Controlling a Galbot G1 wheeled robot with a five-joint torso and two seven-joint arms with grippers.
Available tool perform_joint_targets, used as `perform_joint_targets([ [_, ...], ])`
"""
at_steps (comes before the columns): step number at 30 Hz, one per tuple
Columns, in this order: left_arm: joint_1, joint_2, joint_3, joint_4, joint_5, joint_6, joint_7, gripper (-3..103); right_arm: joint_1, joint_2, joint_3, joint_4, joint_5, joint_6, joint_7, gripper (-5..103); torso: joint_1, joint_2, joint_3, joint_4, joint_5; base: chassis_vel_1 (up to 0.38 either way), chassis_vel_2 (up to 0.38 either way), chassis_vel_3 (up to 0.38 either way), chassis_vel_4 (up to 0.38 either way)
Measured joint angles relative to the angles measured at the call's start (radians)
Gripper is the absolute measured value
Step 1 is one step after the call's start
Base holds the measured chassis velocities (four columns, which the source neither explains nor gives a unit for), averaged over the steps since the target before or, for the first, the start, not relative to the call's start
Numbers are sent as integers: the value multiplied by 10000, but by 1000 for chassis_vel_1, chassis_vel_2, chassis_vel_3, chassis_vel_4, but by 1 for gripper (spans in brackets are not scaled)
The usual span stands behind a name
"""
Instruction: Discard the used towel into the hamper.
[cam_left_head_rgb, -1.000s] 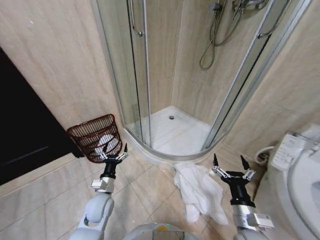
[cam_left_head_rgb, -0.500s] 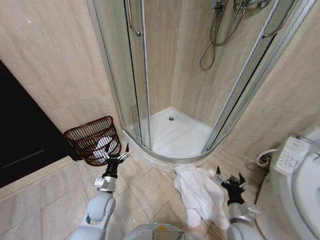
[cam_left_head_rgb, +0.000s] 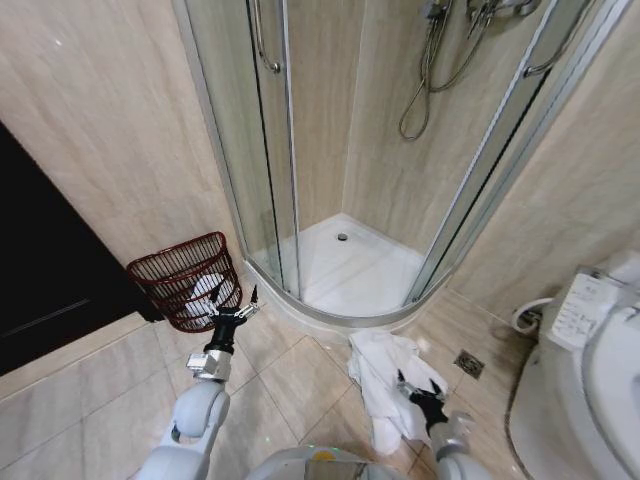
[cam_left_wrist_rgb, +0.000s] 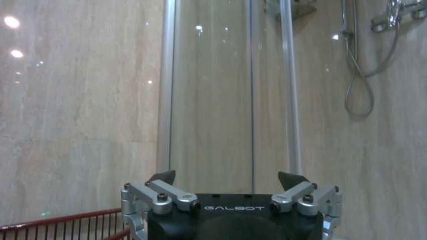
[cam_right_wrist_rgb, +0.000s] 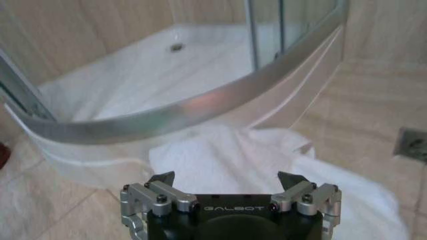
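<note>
Right gripper (cam_left_head_rgb: 420, 392): jaws spread, nothing held, hovering over the towel (cam_left_head_rgb: 385, 385) directly beneath, I judge ready for a grab. Left gripper (cam_left_head_rgb: 232, 306): spread, empty, parked just before the hamper (cam_left_head_rgb: 183, 274).

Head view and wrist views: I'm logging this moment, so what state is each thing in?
White crumpled towel: lying on the floor tiles, not gripped.
Dark reddish-brown wire hamper: upright, something white inside.
Glass shower door: slid open.
Left gripper: open, held up near the hamper.
Right gripper: open, over the towel.
</note>
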Motion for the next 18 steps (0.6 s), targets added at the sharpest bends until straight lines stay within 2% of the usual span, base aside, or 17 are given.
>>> perform_joint_targets([
  [7,15,120,-238,14,-228,-102,-8,100,1084,-20,-43,-1334,-589,-581,169,100,2,2,3,2,0,0,0,0,0],
  [12,-63,275,-305,153,-379,-148,-2,100,1697,-132,7,-2444,-1133,-738,591,100,2,3,4,-1,0,0,0,0,0],
  [18,-150,332,-326,189,-435,-151,10,100,2212,-230,94,-3325,-1354,-923,1199,100,3,5,5,0,0,0,0,0,0],
])
